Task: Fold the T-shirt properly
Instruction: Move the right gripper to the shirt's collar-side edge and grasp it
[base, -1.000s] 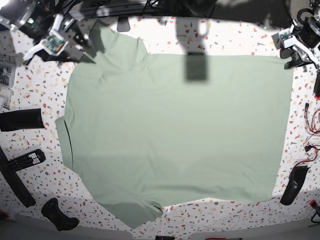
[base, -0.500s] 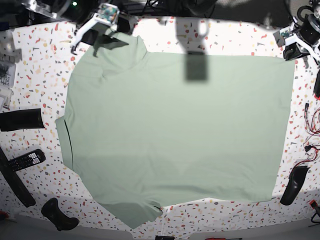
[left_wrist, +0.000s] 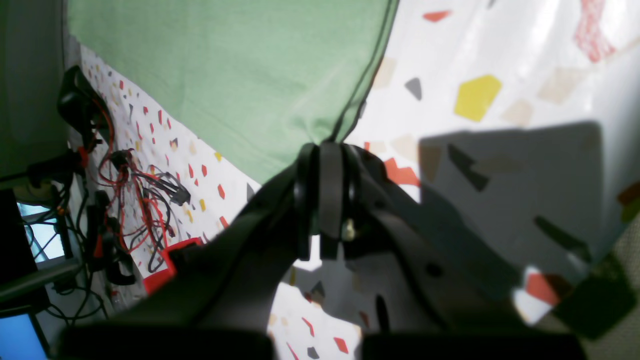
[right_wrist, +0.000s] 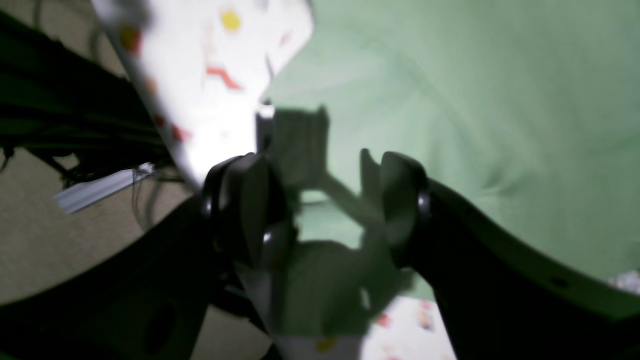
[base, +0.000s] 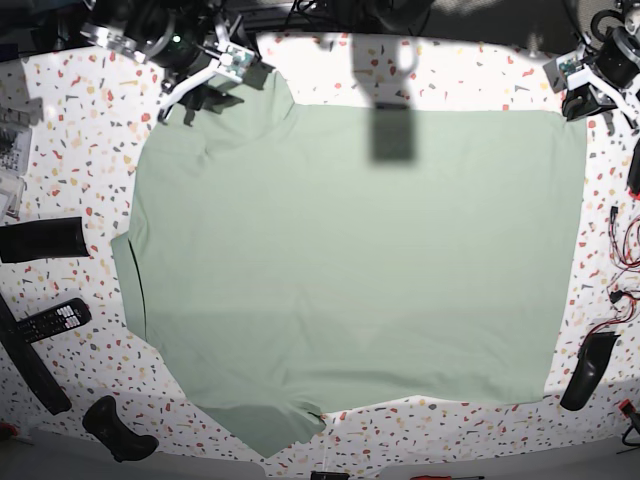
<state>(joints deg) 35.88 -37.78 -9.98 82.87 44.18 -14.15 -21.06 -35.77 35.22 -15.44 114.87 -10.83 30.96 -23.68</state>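
The pale sage-green T-shirt (base: 350, 260) lies spread flat over most of the speckled table, with one sleeve at the back left and one at the front left. The collar shows at the left edge, between the sleeves; no buttons or logo show. My right gripper (base: 205, 88) hangs over the back-left sleeve. In the right wrist view, which is blurred, it (right_wrist: 322, 200) is open with green cloth (right_wrist: 475, 100) under and between its fingers. My left gripper (base: 578, 100) is at the shirt's back-right corner. In the left wrist view it (left_wrist: 322, 150) is shut, with the hem corner of the shirt (left_wrist: 225, 75) running into its fingertips.
A black roll (base: 40, 240), a remote (base: 50, 320) and a black handle (base: 115, 430) lie at the left. A black handle (base: 585, 370) and red wires (base: 620, 290) lie at the right edge. The wires (left_wrist: 135, 190) also show in the left wrist view.
My right arm swung from the table's back-left corner rightward to over the sleeve. My left gripper closed at the shirt's back-right corner.
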